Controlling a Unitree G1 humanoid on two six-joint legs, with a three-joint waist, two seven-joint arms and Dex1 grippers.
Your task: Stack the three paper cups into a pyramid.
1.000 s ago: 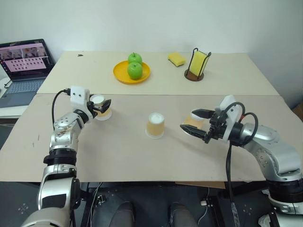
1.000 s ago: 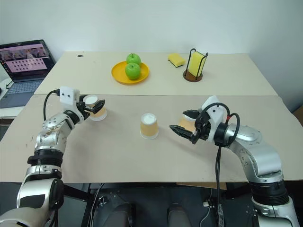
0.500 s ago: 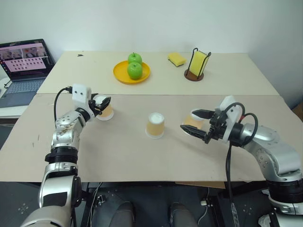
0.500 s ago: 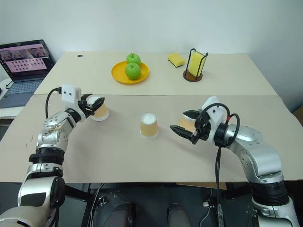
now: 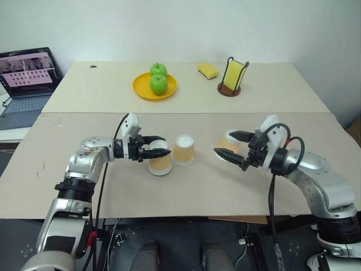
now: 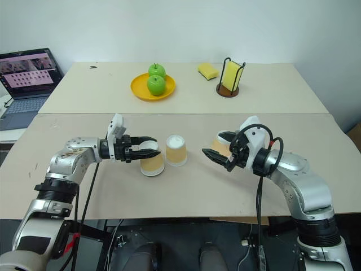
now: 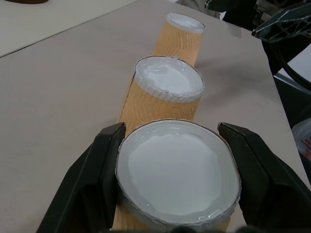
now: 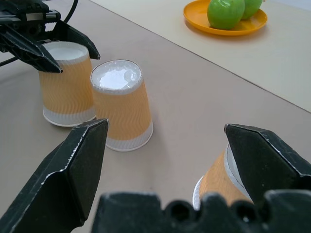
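Three paper cups stand upside down on the near table. My left gripper (image 5: 165,145) is shut on the left cup (image 5: 160,162), its fingers (image 7: 92,179) pressed on both sides of the white base. That cup (image 7: 177,177) sits close beside the middle cup (image 5: 184,149), almost touching it. The third cup (image 5: 228,142) stands apart to the right. My right gripper (image 5: 224,143) is open, with one fingertip over that cup and the other in front of it, not gripping. In the right wrist view the third cup (image 8: 221,179) shows between the wide-spread fingers (image 8: 73,165).
On the far table are an orange plate (image 5: 141,90) with two green apples (image 5: 158,84), a loose yellow sponge (image 5: 208,70) and a second sponge in a black wire holder (image 5: 231,76). A laptop (image 5: 25,79) stands at the far left.
My left gripper shut on the left cup and carried it to the right, up beside the middle cup. The right arm and the other two cups kept still.
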